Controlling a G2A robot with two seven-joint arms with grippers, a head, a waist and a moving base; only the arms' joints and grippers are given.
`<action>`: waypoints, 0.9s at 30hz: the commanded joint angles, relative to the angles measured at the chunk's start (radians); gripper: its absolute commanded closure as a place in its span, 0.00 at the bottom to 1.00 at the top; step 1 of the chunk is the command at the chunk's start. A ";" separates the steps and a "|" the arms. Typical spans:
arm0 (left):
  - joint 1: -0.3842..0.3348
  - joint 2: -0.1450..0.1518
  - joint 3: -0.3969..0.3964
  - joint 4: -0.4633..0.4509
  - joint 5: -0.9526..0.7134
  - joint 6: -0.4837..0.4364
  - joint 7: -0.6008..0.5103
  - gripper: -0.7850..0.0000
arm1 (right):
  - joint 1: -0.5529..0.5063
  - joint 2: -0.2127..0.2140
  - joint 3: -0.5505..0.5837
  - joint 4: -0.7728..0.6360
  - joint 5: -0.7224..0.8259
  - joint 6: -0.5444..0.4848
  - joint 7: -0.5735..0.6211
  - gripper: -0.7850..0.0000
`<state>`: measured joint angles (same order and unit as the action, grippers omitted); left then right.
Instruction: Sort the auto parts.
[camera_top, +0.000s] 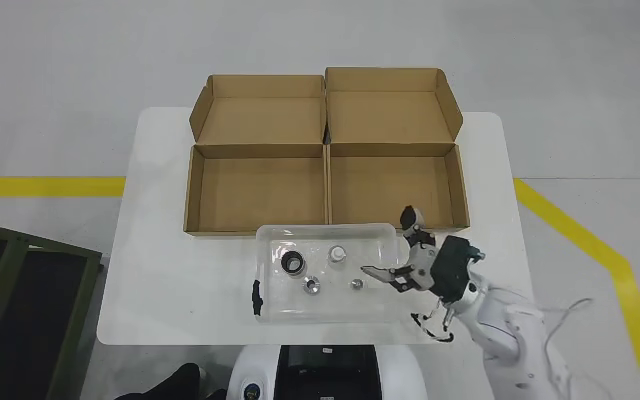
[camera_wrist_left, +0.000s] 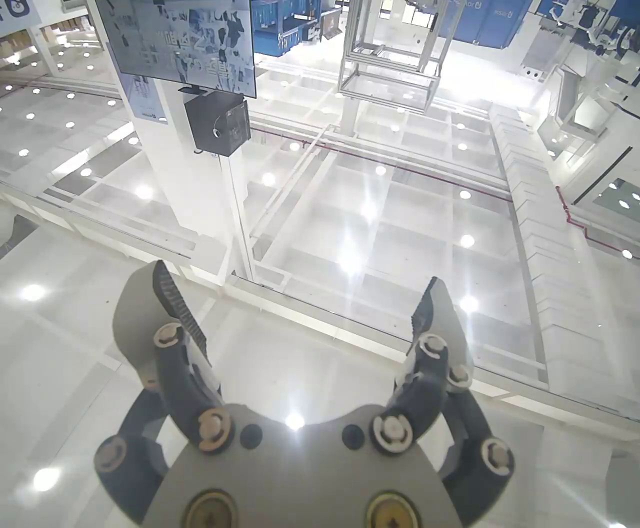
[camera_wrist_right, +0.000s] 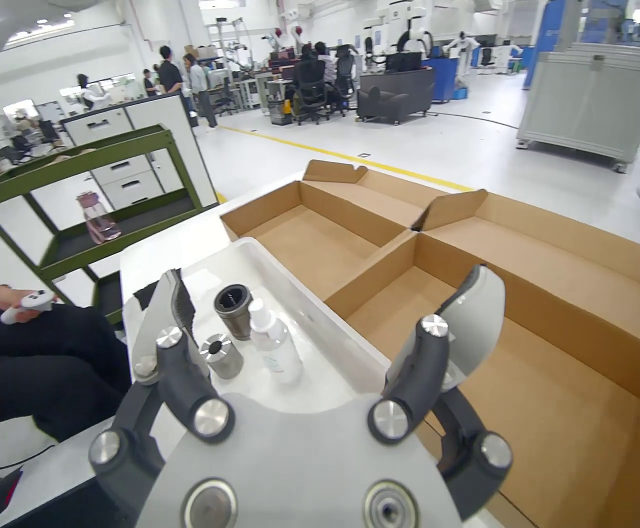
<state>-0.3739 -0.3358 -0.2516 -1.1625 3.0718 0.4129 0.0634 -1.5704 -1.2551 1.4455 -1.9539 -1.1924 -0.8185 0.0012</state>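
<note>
The right gripper (camera_wrist_right: 325, 280) hangs with its jaws spread wide and nothing between them, over the right end of the clear plastic tray (camera_top: 285, 305), probably lined up to come down on one of the parts there. The left gripper (camera_wrist_left: 296, 275) is likewise splayed and empty. It is turned up toward the ceiling, which suggests it is parked out of the way while the other arm works. The parts lie loose in the tray, gathered in one place so they can be picked one at a time. There is one black linear bearing (camera_wrist_right: 232, 305) standing on end, one small white bottle (camera_wrist_right: 275, 345) upright just beside it, one short steel cylinder (camera_wrist_right: 222, 356) near both, and one smaller metal piece (camera_top: 356, 284) nearest the right gripper: four in all. A black piece (camera_top: 257, 297) sits at the tray's left rim, too small to tell whether it is a fifth part or a clip. Behind the tray stand two cardboard boxes, the left box (camera_top: 255, 190) and the right box (camera_top: 395, 190). They touch side to side with lids folded back, presumably one per kind of part. Their floors show bare cardboard, so I judge the sorting not yet begun.
</note>
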 joint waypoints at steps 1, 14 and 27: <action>0.000 0.000 0.000 0.000 0.000 0.000 0.000 0.00 | 0.043 0.000 -0.044 0.017 0.004 -0.024 0.026 0.00; 0.000 0.000 0.000 0.000 0.000 0.000 0.000 0.00 | 0.166 0.014 -0.166 0.079 -0.145 -0.136 0.153 0.00; 0.000 0.000 0.000 0.000 0.000 0.000 0.000 0.00 | 0.199 0.043 -0.184 0.103 -0.158 -0.194 0.265 0.11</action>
<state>-0.3739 -0.3358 -0.2516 -1.1625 3.0718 0.4129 0.0634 -1.3740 -1.2132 1.2636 -1.8555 -1.3522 -1.0123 0.2623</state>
